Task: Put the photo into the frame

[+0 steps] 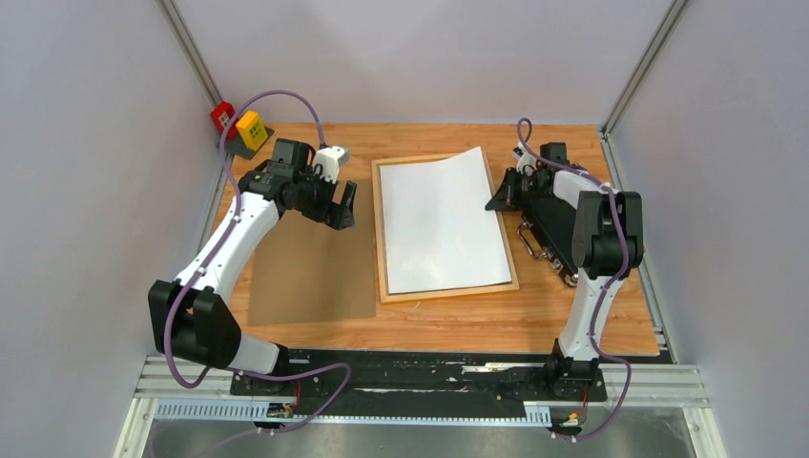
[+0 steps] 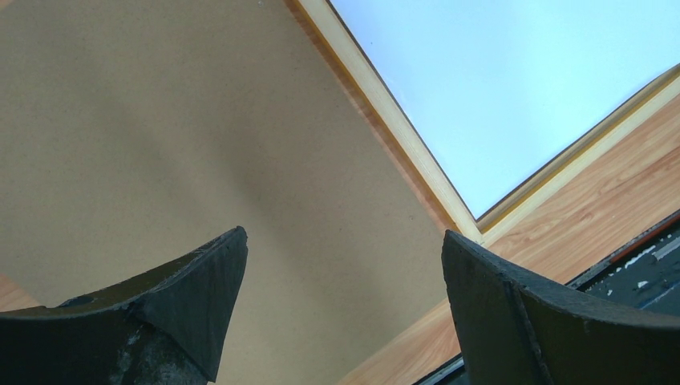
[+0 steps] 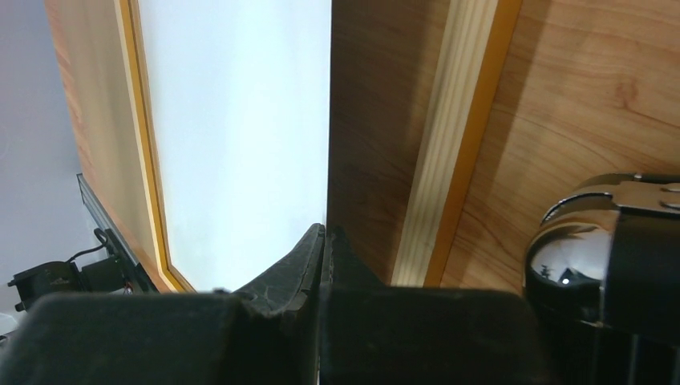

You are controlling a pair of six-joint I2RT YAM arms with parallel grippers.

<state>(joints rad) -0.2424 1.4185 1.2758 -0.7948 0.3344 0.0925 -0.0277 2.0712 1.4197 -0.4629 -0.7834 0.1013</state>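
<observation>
The frame (image 1: 379,229) lies flat in the middle of the table, light wood rails up. The photo (image 1: 441,224) rests in it white back up, with its far right corner curled above the rail. My right gripper (image 1: 498,196) is shut on the photo's right edge. In the right wrist view the white sheet (image 3: 240,136) runs into the closed gripper (image 3: 325,233), and the frame's rail (image 3: 445,160) lies below to the right. My left gripper (image 1: 343,205) hangs open just left of the frame. In its own view the left gripper (image 2: 345,257) holds nothing, above a brown hardboard panel (image 2: 160,144).
The brown hardboard panel (image 1: 305,277) lies on the table left of the frame. A black case with metal handles (image 1: 553,229) sits under the right arm, its shiny handle (image 3: 593,241) close to the right gripper. A red block (image 1: 224,116) and a yellow block (image 1: 252,130) stand at the far left corner.
</observation>
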